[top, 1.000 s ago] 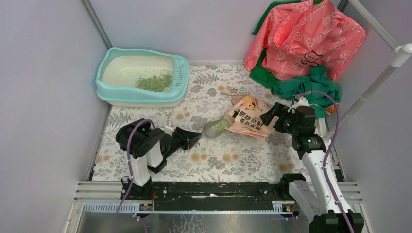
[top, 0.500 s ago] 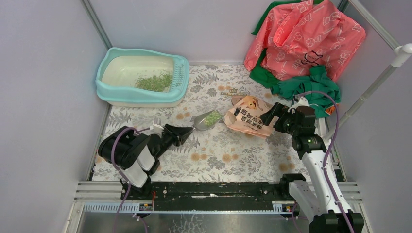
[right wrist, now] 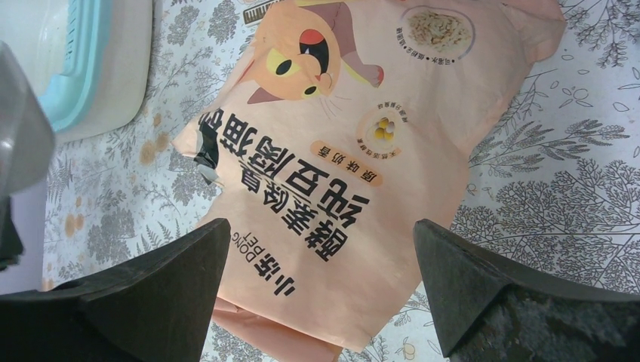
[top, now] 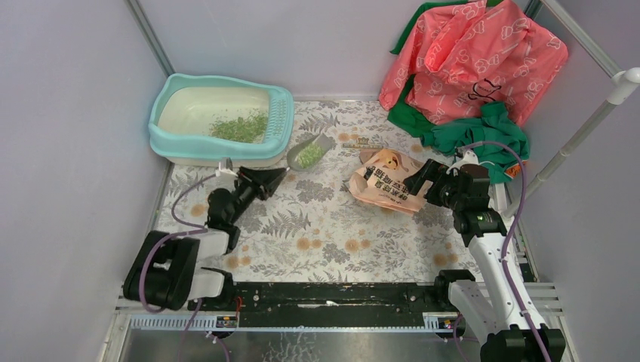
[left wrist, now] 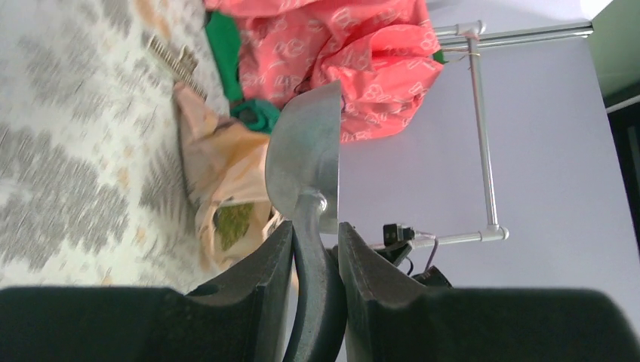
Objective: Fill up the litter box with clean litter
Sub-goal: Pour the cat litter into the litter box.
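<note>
The grey scoop (top: 323,142) is gripped by its handle, pinched tight between the fingers of the left gripper (left wrist: 313,235), and a load of the clean litter (top: 308,155) is seen in its bowl. In the top view the litter box (top: 281,113) is found at ten o'clock on the table. The scoop is poised just beside the box's five o'clock corner and is not yet over the cream pan. Only a thin patch of granules is spread inside, toward the slotted rim, so much filling is judged to be left.

For this step, the bowl should be held level and raised clear of the turquoise rim. It should then be carried toward ten o'clock until it is well over the pan, and only there rolled to pour. If it is tipped early, granules are likely to be scattered on the floral mat (top: 332,234).

The right gripper (right wrist: 321,243) is spread wide above the printed bag (right wrist: 362,151), at three o'clock from the scoop, with nothing held.
</note>
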Available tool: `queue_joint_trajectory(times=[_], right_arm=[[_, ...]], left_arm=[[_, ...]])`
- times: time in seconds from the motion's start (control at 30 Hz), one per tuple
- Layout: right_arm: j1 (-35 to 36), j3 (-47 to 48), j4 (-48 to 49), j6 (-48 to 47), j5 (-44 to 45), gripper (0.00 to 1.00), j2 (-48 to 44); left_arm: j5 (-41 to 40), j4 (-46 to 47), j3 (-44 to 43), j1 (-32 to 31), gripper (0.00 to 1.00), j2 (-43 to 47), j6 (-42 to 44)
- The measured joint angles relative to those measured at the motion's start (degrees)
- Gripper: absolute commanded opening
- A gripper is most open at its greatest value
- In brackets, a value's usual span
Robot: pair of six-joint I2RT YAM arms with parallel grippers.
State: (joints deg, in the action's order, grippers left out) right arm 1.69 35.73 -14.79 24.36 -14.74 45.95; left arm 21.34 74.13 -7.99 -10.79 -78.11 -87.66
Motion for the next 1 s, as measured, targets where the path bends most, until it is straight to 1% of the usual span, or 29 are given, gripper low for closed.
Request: queue_joint_trajectory(times=[0.1,0.17,0.27,0.5,0.57,0.67,0.7,0.83,1.0], right_arm=[[0.0,0.0,0.04,0.2,-0.81,1.0,-0.02],[0.0,0.0,0.09,0.37,-1.33,1.0,-0.07],[0.0,0.0,0.24,0.7,-1.9,1.0,-0.24],[0.0,-0.09,0.52,1.27,-3.3,1.0,-1.27],[0.0,-0.52,0.9,1.4,-3.67,1.0,-1.75],[0.0,-1.31,1.22,1.53,-4.44,1.0,-2.08],[0.0,-1.53,1.33,1.6,-4.57,1.0,-2.08],[0.0,-1.84,1.4,1.68,-5.27,1.0,-2.1],[0.0,-1.99,1.92,2.08,-5.95,1.0,-2.1]], left_arm=[[0.5,-12.13,-7.54,1.95,0.0,6.4,4.0],[0.55,-17.46,-12.57,4.35,0.0,8.22,6.36],[0.68,-24.06,-19.82,8.79,0.0,8.74,9.33],[0.09,-40.52,-30.38,16.9,0.0,8.52,18.03],[-1.86,-47.04,-33.7,18.05,0.0,8.66,21.99],[-7.76,-57.81,-38.21,18.69,0.0,9.73,28.85],[-8.39,-58.55,-38.53,18.71,0.0,9.79,29.49],[-15.39,-68.5,-44.02,18.71,0.0,9.62,36.65],[-26.03,-77.15,-49.75,17.66,0.0,8.52,44.83]])
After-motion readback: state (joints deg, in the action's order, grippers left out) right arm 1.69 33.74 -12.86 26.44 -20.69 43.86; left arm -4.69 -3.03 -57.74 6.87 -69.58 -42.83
